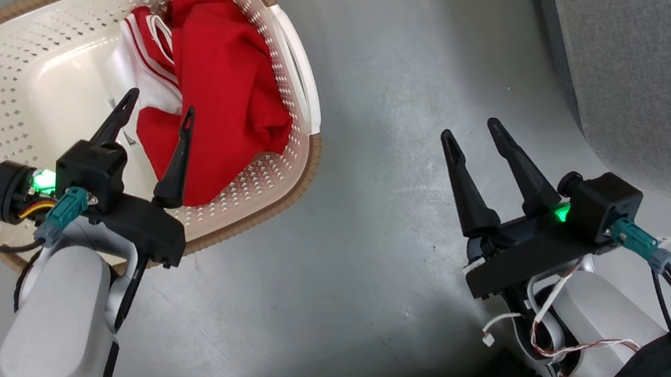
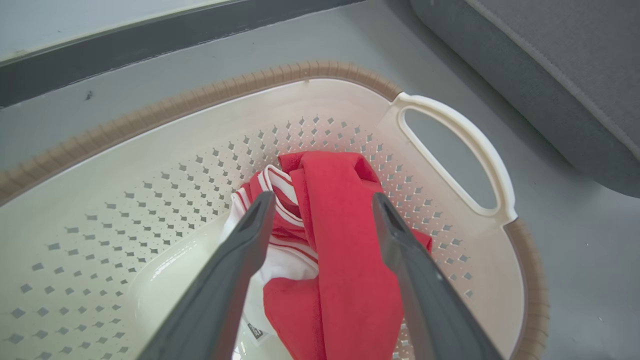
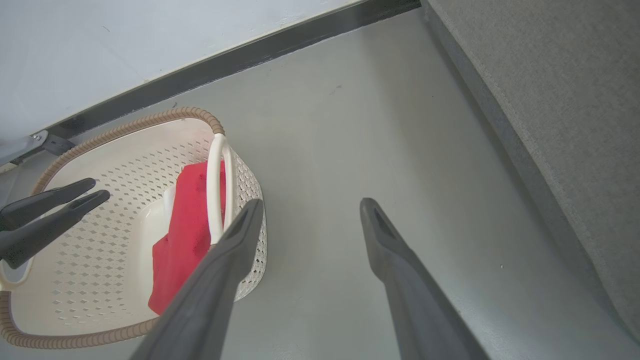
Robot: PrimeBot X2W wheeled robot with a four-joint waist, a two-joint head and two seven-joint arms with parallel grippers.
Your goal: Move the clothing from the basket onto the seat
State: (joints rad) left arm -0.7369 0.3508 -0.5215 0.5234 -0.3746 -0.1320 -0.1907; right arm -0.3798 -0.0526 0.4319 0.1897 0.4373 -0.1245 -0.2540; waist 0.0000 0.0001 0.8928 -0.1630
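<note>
Right gripper (image 1: 470, 127): fingers spread, empty, over the grey floor (image 1: 361, 83) between basket and seat.
Left gripper (image 1: 163, 101): fingers spread above the clothing; contact unclear.
Clothing (image 1: 227, 86): red with white trim, heaped in the basket's right side.
Basket (image 1: 286, 202): cream, perforated, on the floor.
Seat (image 1: 645, 48): grey cushion, far right.

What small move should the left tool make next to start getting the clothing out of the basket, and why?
Probably lower the left tool a little and close it on the red clothing. It stands open, aimed at the bundle, which lies inside the basket with nothing gripped yet. The right tool is open too, apart from the basket, so the left one is better placed.
</note>
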